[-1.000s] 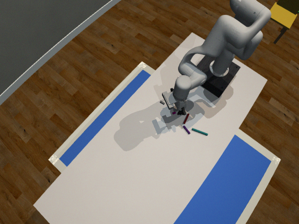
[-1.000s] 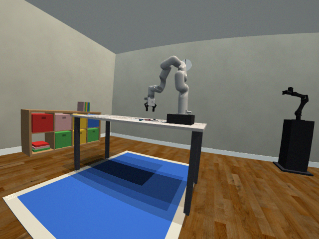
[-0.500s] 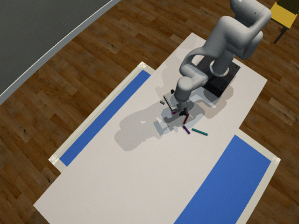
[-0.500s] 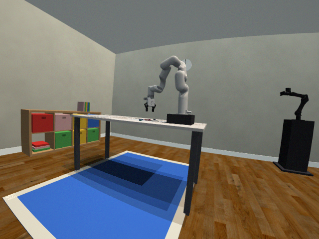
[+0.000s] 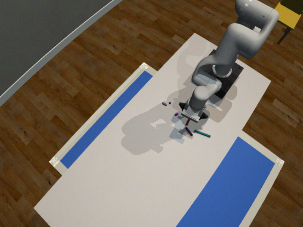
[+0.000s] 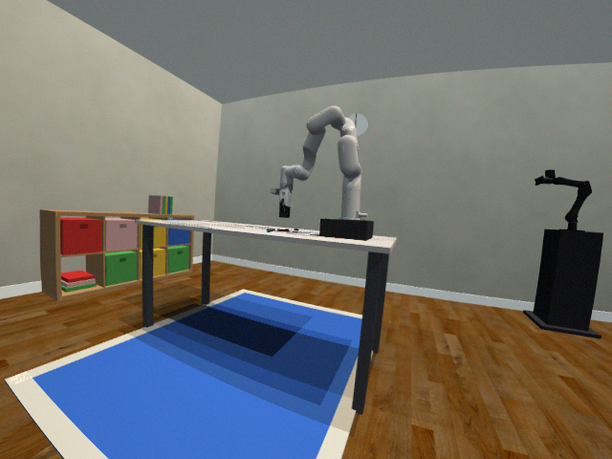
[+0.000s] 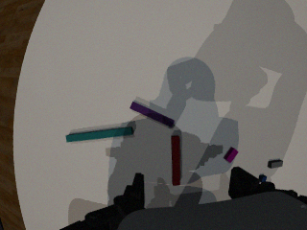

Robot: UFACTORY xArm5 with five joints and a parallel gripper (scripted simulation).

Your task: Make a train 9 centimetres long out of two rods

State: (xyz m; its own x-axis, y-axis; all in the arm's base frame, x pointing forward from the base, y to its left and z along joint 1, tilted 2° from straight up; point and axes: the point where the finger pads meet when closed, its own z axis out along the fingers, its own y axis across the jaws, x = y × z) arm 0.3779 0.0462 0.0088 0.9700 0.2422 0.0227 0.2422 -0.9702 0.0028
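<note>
Six rods lie flat on the white table (image 5: 122, 170), all bunched close to the arm's black base (image 5: 229, 80) and well away from every table edge. Broad bare tabletop stretches from the cluster toward the near end and both long sides, while the base closes off the side behind the gripper.

The red rod (image 5: 188, 121) lies partly under the gripper in the top view; in the wrist view it (image 7: 176, 159) runs straight out ahead between the two fingers. The magenta rod (image 5: 176, 114) sits off to one side of it, clearly apart and not end to end with it. The purple rod (image 5: 189, 131) lies just beyond the red rod's far end at a slant, and the turquoise rod (image 5: 202, 133) lies near the purple one. The grey rod (image 5: 164, 103) and the small blue rod (image 5: 169, 102) sit together, further off.

The gripper (image 5: 191, 116) hangs above the table, fingers spread fully wide and released, with nothing between them and touching no rod.
</note>
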